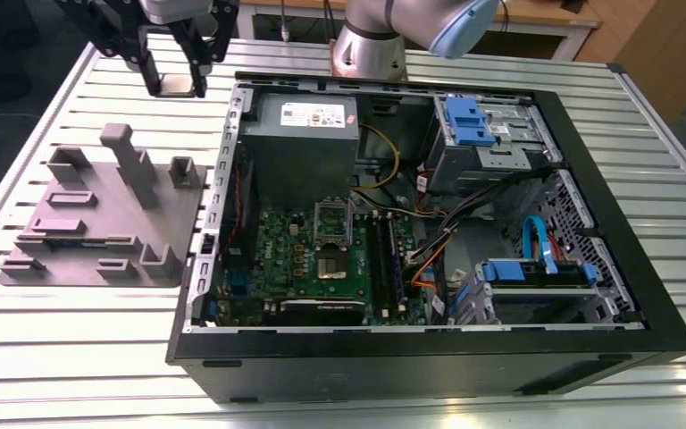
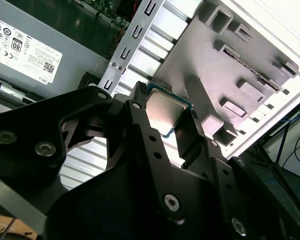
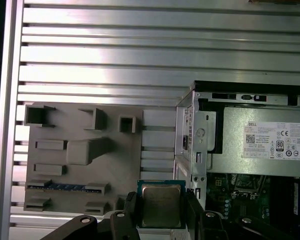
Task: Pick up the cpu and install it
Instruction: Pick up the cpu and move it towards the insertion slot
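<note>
**A:** While the slatted table (image 1: 629, 116) is carrying the open computer case (image 1: 439, 366) and the grey fixture block (image 1: 104, 223), what is the gripper (image 1: 178, 82) doing?

**B:** It is pinching the cpu (image 3: 161, 205) by two opposite edges, with the metal top showing in both wrist views. The chip is hanging in the air over the bare strip between case wall and fixture, toward the table edge by the arm's base.

**A:** Risks?

**B:** I am judging the hold thin. A jolt could be twisting the chip between the fingers. It would then be meeting the socket (image 1: 332, 237) skewed and bending contacts, or clipping the case wall.
</note>
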Robot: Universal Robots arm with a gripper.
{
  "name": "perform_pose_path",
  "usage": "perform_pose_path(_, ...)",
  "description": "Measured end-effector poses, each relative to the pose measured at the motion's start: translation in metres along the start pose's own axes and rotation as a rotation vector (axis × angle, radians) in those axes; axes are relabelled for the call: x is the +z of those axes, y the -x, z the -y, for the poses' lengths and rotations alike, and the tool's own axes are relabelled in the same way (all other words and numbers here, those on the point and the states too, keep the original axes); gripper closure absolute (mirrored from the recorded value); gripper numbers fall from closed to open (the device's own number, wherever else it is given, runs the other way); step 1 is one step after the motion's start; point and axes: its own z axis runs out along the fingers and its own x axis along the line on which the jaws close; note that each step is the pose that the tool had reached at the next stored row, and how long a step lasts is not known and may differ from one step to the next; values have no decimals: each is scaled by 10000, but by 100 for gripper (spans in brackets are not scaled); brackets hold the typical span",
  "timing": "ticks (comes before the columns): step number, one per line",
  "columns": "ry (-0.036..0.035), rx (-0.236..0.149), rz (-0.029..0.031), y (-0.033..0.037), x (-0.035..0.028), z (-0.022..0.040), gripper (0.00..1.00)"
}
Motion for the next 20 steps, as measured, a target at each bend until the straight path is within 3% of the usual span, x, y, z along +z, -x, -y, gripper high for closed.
perform_pose_path(20,0,0,0,52,-1,1,53)
